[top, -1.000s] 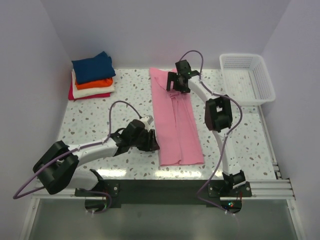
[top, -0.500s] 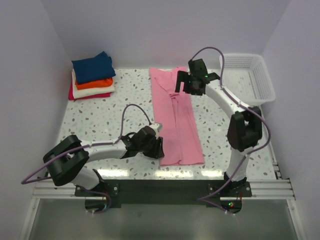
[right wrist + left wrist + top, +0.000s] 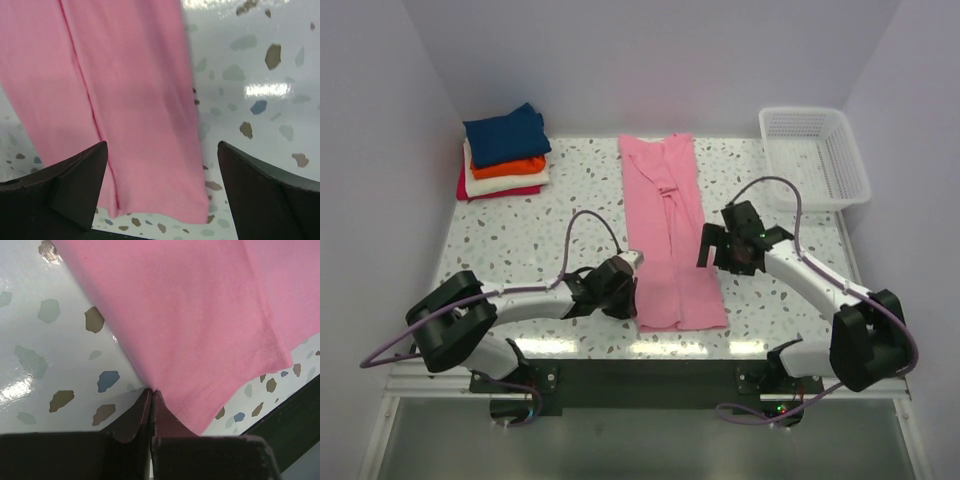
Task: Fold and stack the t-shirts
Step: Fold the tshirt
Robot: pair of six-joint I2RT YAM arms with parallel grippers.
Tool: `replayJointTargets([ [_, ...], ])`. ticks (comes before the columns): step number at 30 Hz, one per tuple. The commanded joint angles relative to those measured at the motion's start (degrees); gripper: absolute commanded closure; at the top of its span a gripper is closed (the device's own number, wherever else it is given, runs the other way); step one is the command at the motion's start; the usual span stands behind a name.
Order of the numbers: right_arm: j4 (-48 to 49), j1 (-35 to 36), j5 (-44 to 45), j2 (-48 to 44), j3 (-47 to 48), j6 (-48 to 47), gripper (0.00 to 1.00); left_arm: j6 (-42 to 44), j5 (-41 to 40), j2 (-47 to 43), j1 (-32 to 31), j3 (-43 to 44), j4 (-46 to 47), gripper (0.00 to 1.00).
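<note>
In the left wrist view the left claw (image 3: 151,391) is clenched on the near left edge of the pink t-shirt (image 3: 665,230); its fingers are cut off by the lower frame, and how much cloth sits between them is hidden; that arm lies low over the desk (image 3: 510,235), reaching right from the lower left; the right claw (image 3: 718,243) hangs released, jaws wide, above the shirt's right edge, its arm bent in from the lower right; the shirt lies lengthwise at centre; the folded t-shirts (image 3: 505,150) sit stacked at upper left, the lowest barely showing; a white basket (image 3: 815,155) stands at upper right.
</note>
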Motion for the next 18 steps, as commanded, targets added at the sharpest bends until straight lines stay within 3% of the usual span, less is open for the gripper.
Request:
replayJointTargets([
  [1, 0.6, 0.2, 1.0, -6.1, -4.8, 2.8, 0.06, -0.3, -1.7, -1.3, -0.4, 0.0, -6.3, 1.00],
  [7, -2.5, 2.4, -1.1, -11.4, -11.3, 4.5, 0.06, -0.9, -8.0, -6.6, -0.3, 0.5, -14.6, 1.00],
  [12, -3.9, 5.3, -4.0, -17.2, -16.8, 8.2, 0.06, -2.2, -3.4, -9.4, -0.3, -2.1, -13.0, 0.98],
  [18, -4.7, 8.8, -7.4, -21.2, -21.6, 12.2, 0.07, -1.7, -0.9, -14.8, -0.3, -2.1, -14.0, 0.58],
])
